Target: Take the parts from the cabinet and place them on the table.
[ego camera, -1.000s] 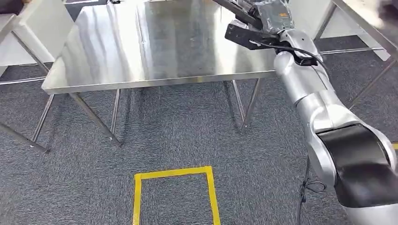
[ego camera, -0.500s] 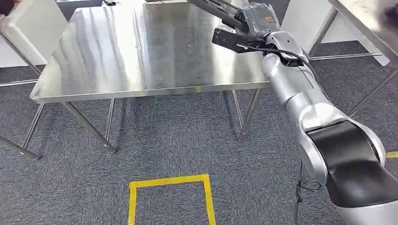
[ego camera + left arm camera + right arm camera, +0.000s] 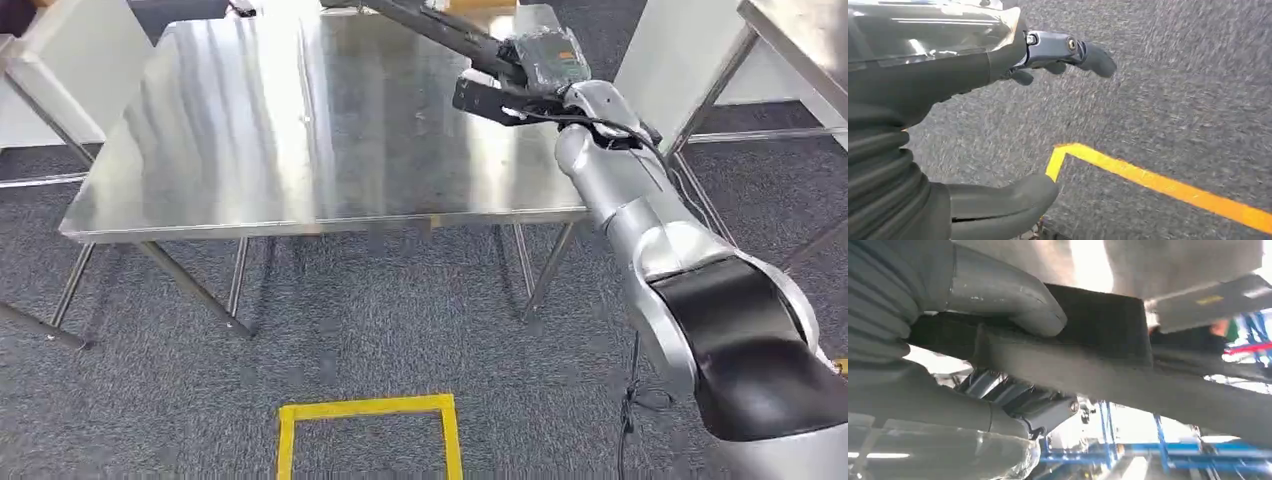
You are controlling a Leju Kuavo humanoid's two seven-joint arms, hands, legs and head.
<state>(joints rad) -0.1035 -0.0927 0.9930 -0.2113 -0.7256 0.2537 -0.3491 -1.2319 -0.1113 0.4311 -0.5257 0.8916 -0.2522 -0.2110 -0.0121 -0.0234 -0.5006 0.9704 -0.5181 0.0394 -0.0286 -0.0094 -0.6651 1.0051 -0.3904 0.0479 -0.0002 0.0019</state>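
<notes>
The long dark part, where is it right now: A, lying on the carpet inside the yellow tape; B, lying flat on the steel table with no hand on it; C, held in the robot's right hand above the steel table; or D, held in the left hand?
C: the right hand grips the long dark part above the steel table.

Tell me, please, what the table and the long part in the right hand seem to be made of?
The table looks like brushed stainless steel: it shows streaky mirror-like reflections. The long part, held by the right hand, looks dark and matte, perhaps coated metal or plastic; I cannot tell which.
</notes>
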